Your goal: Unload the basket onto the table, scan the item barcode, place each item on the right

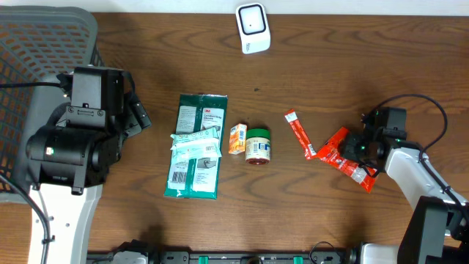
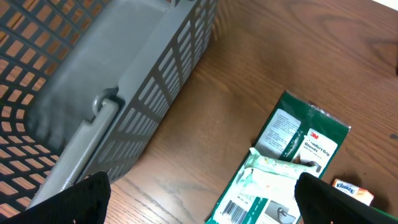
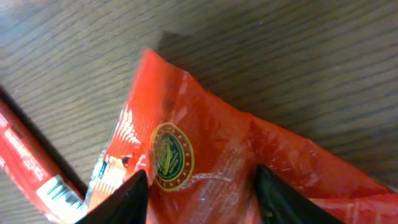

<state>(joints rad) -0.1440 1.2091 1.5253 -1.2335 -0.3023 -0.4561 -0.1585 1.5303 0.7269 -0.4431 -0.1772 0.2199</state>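
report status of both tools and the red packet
left tool open, near basket. right tool open astride red packet, on table. red stick close alongside.

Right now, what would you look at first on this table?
The bright red packet on the right, shiny and crinkled, lying between the open jaws of the right gripper. Then the big green pack in the middle, and the grey basket in the top left corner of the overhead view.
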